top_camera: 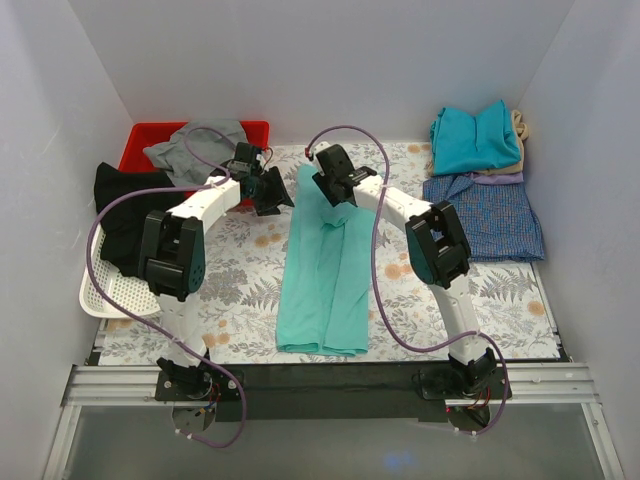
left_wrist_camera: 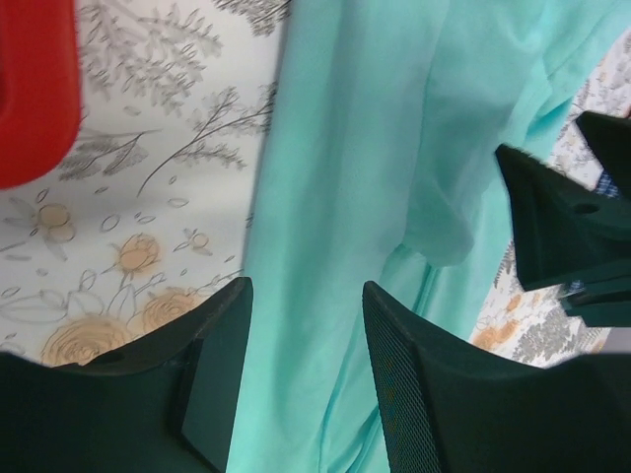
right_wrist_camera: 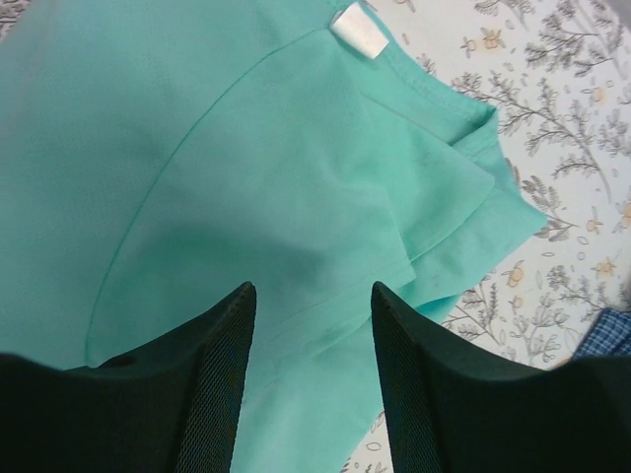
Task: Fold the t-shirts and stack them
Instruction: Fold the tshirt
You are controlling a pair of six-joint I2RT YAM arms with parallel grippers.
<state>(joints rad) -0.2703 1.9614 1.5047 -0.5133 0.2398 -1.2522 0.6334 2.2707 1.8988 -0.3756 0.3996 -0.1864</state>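
Observation:
The mint-green tee (top_camera: 325,270) lies folded into a long strip down the middle of the table. My left gripper (top_camera: 283,192) is open over the strip's far left edge; in the left wrist view (left_wrist_camera: 306,296) the cloth (left_wrist_camera: 375,148) shows between the jaws. My right gripper (top_camera: 343,203) is open over the far end by the sleeve; in the right wrist view (right_wrist_camera: 311,296) the tee (right_wrist_camera: 246,148) and its white neck label (right_wrist_camera: 358,32) lie below. Neither holds cloth. A teal-blue shirt (top_camera: 475,135) tops a folded pile on a blue check shirt (top_camera: 485,215) at the back right.
A red bin (top_camera: 150,140) with a grey garment (top_camera: 195,150) stands at the back left, also in the left wrist view (left_wrist_camera: 35,89). A black garment (top_camera: 125,215) lies over a white basket (top_camera: 115,290) at the left. White walls enclose the floral tablecloth (top_camera: 240,290).

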